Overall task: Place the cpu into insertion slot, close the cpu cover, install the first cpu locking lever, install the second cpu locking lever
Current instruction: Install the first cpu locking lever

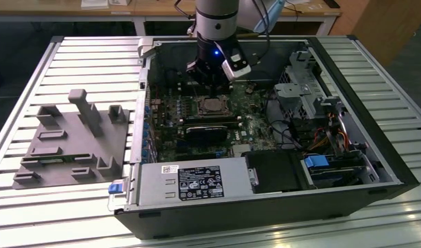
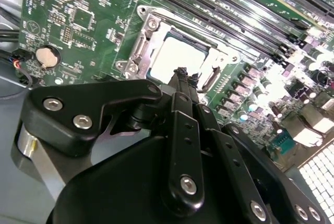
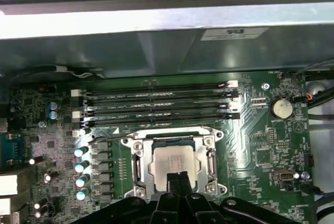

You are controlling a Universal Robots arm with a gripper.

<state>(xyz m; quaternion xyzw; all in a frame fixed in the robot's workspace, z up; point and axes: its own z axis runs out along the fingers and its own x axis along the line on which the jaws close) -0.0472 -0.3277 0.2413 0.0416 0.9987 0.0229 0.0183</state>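
You get the exterior view from high and well back, looking down into the open computer case (image 1: 265,212) with the claw (image 1: 208,85) inside; both wrist views sit close behind the claw (image 2: 182,75) (image 3: 177,178), on different sides, looking past its tips onto the motherboard (image 2: 83,20) (image 3: 261,145); all three share the cpu (image 1: 212,106) (image 2: 175,57) (image 3: 175,161) just beyond those tips.

A pale slatted metal table (image 1: 86,62) stands before wooden desks (image 1: 162,7).
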